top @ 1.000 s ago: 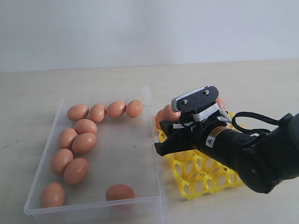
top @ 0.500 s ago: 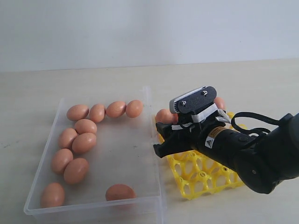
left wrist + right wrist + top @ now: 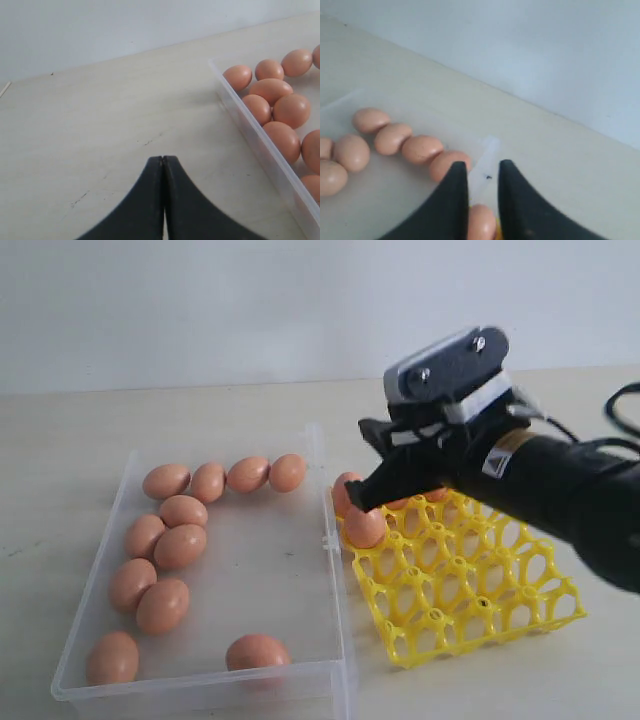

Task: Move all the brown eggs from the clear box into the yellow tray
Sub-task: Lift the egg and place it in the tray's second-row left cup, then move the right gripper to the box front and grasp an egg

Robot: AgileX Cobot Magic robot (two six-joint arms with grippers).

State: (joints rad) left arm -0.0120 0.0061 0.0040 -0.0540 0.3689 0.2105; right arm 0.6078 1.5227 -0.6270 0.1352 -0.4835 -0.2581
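Note:
Several brown eggs (image 3: 181, 545) lie in the clear box (image 3: 331, 570), mostly along its left side and far wall. The yellow tray (image 3: 480, 590) sits right of the box. Brown eggs (image 3: 365, 527) rest in its cups by the box. My right gripper (image 3: 362, 502) hangs above those tray eggs. In the right wrist view the right gripper (image 3: 482, 167) shows a narrow gap with nothing gripped; an egg (image 3: 481, 222) lies below the gap. My left gripper (image 3: 162, 159) is shut and empty over bare table, beside the box wall (image 3: 250, 135).
A pale tabletop surrounds the box and tray, with a plain wall behind. The right arm's black body (image 3: 570, 500) reaches over the tray's far right part. Most tray cups toward the front and right hold nothing.
The right gripper rose above the tray's left edge. Its jaws narrowed. An egg now sits uncovered in a tray cup by the box.

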